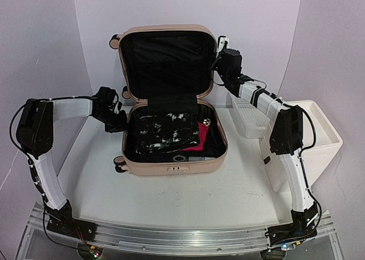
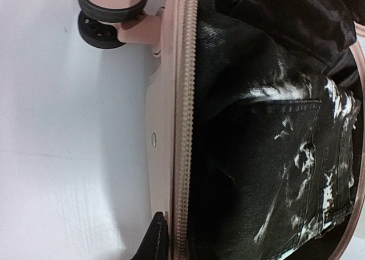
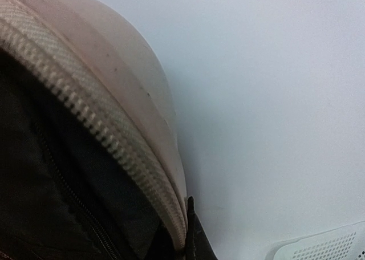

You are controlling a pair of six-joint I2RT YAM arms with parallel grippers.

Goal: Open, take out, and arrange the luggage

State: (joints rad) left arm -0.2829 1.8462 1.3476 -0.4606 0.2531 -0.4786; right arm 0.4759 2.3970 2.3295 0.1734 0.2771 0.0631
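The pale pink luggage [image 1: 168,97] sits open at the centre of the white surface [image 1: 171,203]. Its black-lined lid stands upright at 12 o'clock and its lower shell lies flat toward 6. Inside the shell lie black-and-white marbled jeans [image 1: 159,131], with a red cloth [image 1: 199,135] at their 3 o'clock.

The right hand [image 1: 221,48] is closed on the lid's rim at the lid's 2 o'clock, propping it up. The left hand [image 1: 120,122] meets the shell's rim at 9 o'clock. It appears to grip that rim. A white mesh basket [image 1: 251,120] stands at the case's 3 o'clock.

The step appears to be steadying the case for unpacking. It would go best with the lid held firm while the left hand steadies the shell.

Only the left wrist view shows the jeans' pocket stitching. Only the overhead view shows both arms.
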